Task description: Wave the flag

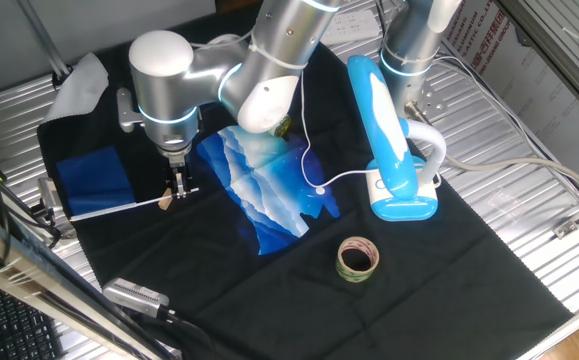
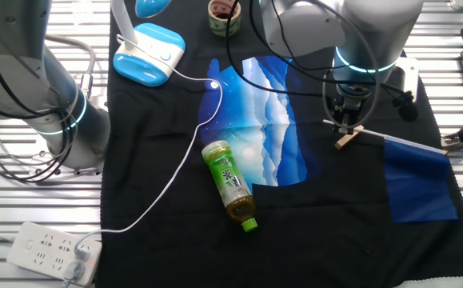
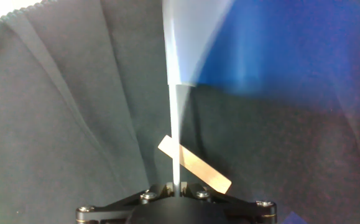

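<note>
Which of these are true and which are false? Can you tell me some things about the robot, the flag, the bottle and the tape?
1. The gripper is shut on the flag's stick. True.
2. The flag's cloth is red. False: dark blue.
3. The green bottle stands upright. False: it lies on its side on the black cloth.
4. A tape roll sits near the blue-and-white lamp. True.
5. The wooden block lies near the fingers. True.

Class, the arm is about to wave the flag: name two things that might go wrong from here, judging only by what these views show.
1. The gripper pinches only the end of the thin stick of the flag, so it may twist or slip.
2. The wooden block lies touching the stick; lifting may drag or flick it.
</note>
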You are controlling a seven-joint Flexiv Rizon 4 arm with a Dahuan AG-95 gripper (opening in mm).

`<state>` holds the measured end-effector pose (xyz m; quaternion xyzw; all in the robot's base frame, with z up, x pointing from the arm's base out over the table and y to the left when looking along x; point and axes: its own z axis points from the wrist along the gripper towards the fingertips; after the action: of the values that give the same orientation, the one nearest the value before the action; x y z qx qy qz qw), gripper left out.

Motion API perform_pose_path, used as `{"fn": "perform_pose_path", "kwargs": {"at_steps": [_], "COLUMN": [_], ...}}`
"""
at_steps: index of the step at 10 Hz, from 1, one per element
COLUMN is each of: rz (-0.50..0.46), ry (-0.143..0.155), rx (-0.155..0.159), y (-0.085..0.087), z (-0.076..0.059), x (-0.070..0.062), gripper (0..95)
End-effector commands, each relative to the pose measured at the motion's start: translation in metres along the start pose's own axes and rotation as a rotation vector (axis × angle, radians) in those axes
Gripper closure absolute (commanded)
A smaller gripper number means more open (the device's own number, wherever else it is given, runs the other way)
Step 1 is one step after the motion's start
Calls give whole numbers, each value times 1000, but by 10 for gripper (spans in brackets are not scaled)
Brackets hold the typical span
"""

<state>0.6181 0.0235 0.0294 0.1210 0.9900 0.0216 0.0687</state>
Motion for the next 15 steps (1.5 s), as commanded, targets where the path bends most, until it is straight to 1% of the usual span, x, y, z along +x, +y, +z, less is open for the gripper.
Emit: {"fn": "perform_pose_path", "kwargs": {"at_steps": [1,4,8,10,11,15], "rz": [-3,-11,-9,-10,-14,-16], "ry": [0,1,-5,-22,-26,-28], "rx": [0,17,36,47,49,58], "y": [0,1,6,7,9,17], "z": [0,-4,-30,-37,-43,-71], "x": [0,0,2,3,4,12], "gripper": [950,950,950,950,950,950]}}
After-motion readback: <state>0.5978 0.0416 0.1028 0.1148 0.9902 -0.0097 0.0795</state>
